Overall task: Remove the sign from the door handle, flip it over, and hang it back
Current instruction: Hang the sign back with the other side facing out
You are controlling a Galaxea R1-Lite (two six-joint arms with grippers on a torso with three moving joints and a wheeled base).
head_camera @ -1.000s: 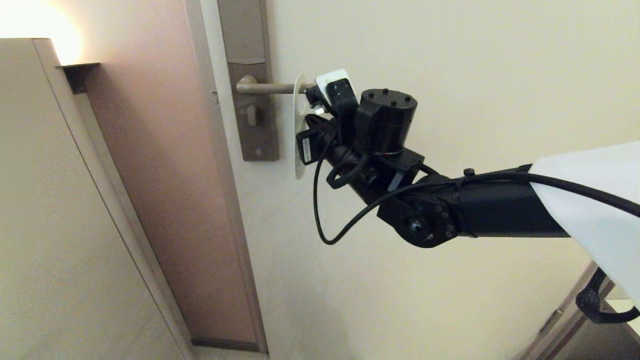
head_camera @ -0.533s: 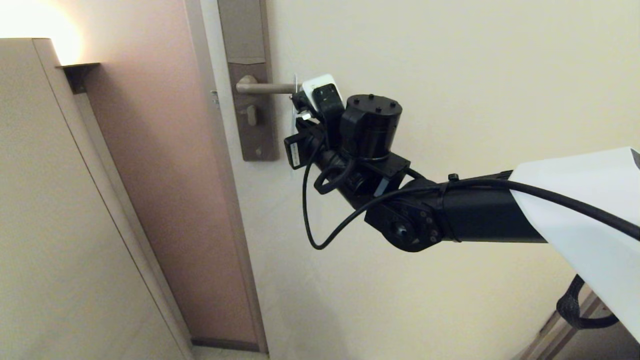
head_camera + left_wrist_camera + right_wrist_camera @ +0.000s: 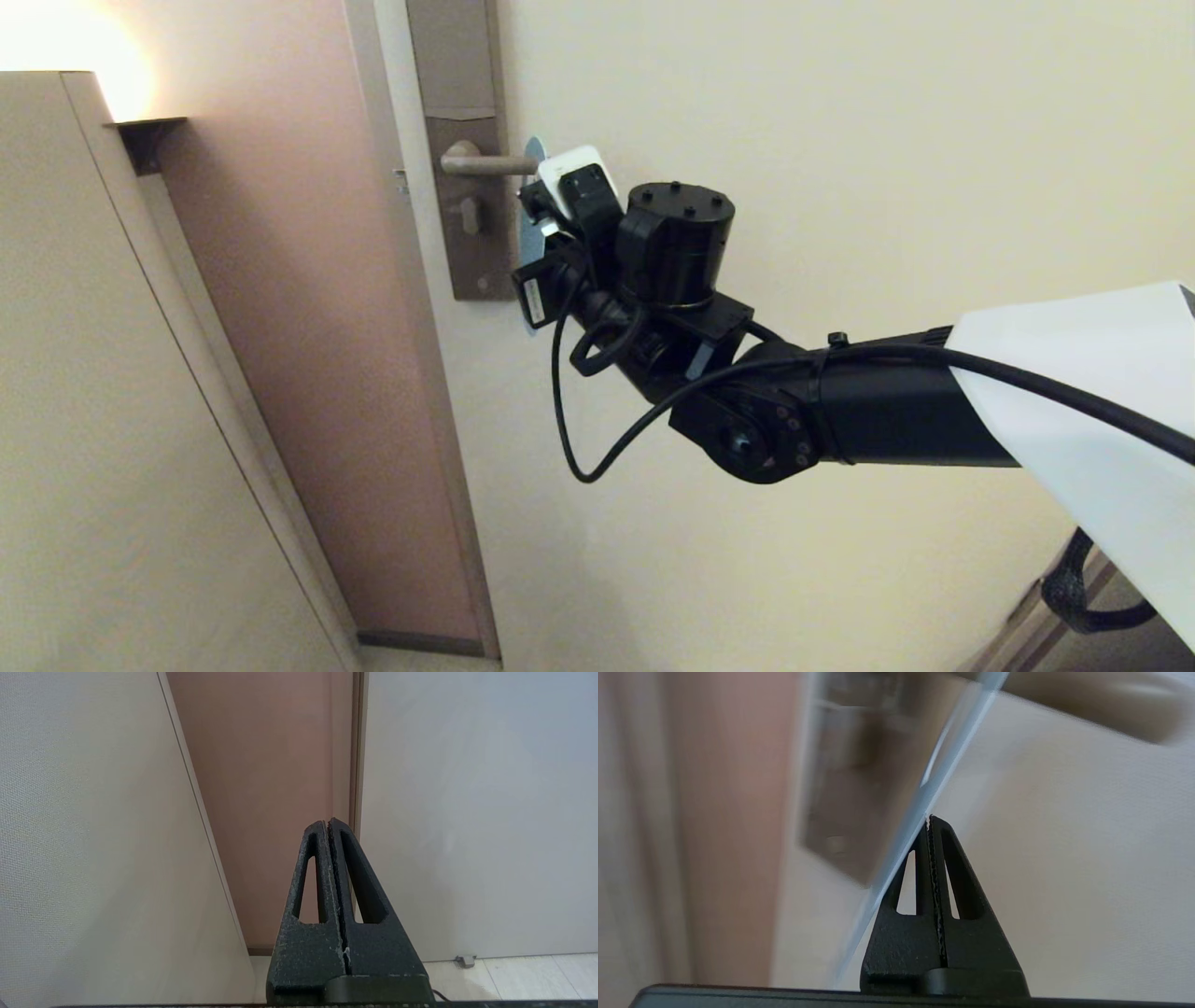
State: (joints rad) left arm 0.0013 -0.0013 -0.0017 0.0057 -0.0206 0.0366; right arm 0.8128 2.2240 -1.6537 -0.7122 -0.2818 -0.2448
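The sign (image 3: 529,191) hangs on the door handle (image 3: 481,165), seen almost edge-on as a thin blue-grey sliver close to the brown backplate (image 3: 478,266). My right arm reaches up to it, and its wrist hides the fingers in the head view. In the right wrist view my right gripper (image 3: 928,819) is shut, and the sign (image 3: 920,798) runs slantwise past the outside of one finger, touching near the tip, not between the jaws. The handle (image 3: 1087,704) is a blur above it. My left gripper (image 3: 328,822) is shut and empty, low, facing the door's bottom.
A small thumb-turn knob (image 3: 467,217) sits below the lever on the backplate. The cream door (image 3: 747,112) fills the right, the brown frame (image 3: 308,280) and a beige wall panel (image 3: 112,420) stand at the left. A black cable (image 3: 569,429) loops under my right wrist.
My right arm has moved left along the handle toward the backplate. The sign has slid that way with it and turned from showing its white face to showing a blue-grey edge.
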